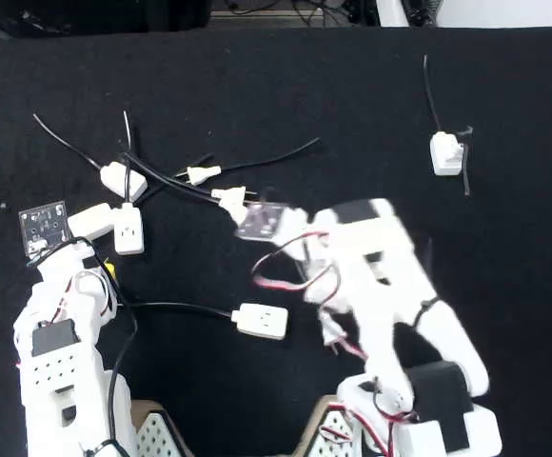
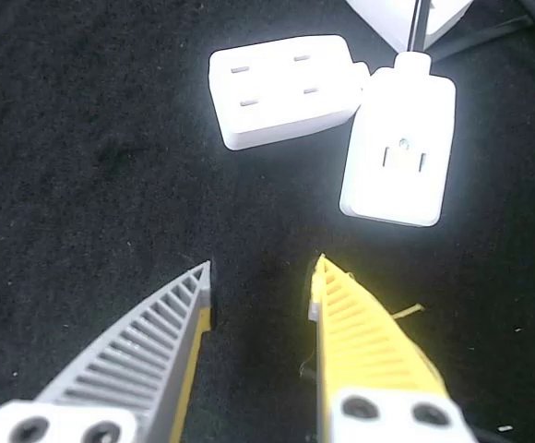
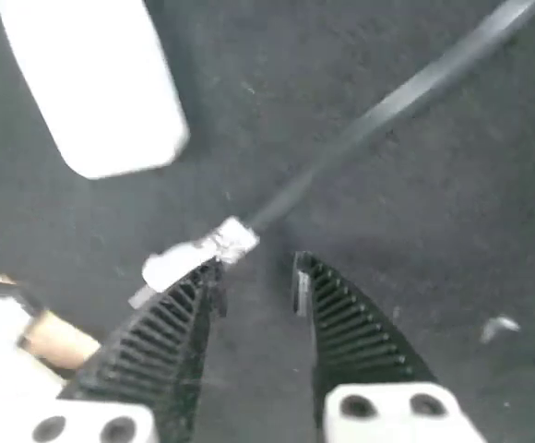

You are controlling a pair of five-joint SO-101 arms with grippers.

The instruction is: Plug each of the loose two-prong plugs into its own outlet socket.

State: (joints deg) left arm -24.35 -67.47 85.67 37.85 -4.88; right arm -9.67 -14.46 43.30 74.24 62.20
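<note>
Both are gaping empty, left gripper (image 2: 260,281) and right gripper (image 3: 256,272). I'm risking the right gripper's left finger nudging the small white two-prong plug (image 3: 189,257), mid-frame, aside when closing.

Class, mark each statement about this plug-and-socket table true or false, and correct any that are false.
1. The left gripper is open and empty. True.
2. The right gripper is shut on a white outlet block. False: it is open, with a plug lying beside its tip.
3. In the high view, one outlet lies apart from the others, toward the far right. True.
4. The table is white. False: it is black.
</note>
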